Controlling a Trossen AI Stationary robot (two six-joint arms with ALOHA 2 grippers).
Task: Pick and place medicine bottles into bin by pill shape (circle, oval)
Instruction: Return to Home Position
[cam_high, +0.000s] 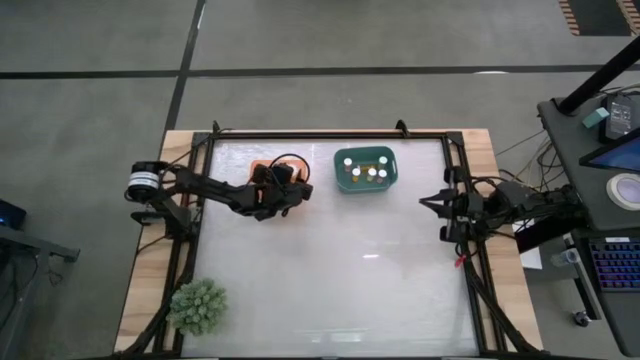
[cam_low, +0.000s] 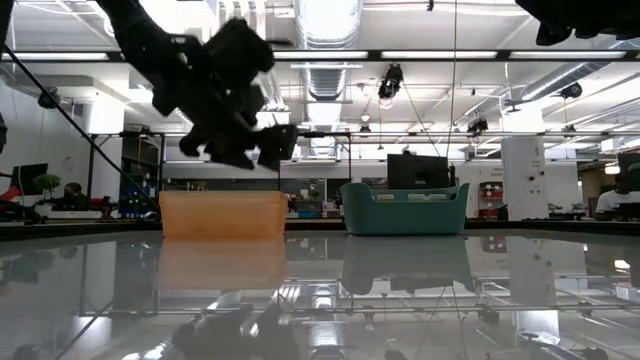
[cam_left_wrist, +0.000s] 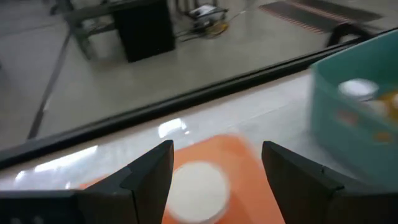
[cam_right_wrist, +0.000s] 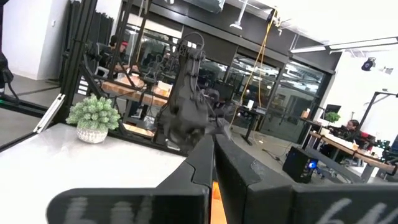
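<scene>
My left gripper (cam_left_wrist: 217, 149) hovers open over the orange bin (cam_high: 260, 166) at the table's far left. Below the gap between its fingers shows the white round cap of a medicine bottle (cam_left_wrist: 198, 190), over the bin's orange; neither finger touches it. In the low view the gripper (cam_low: 262, 150) hangs above the orange bin (cam_low: 222, 213). The teal bin (cam_high: 365, 170) to the right holds several white-capped bottles (cam_high: 370, 173). My right gripper (cam_high: 432, 203) waits shut at the table's right edge, its fingers (cam_right_wrist: 213, 158) together.
A small potted plant (cam_high: 198, 305) stands at the near left corner. A black frame (cam_high: 330, 135) runs round the table. The two bins stand side by side near the far edge, with the glossy tabletop (cam_high: 330, 270) in front of them.
</scene>
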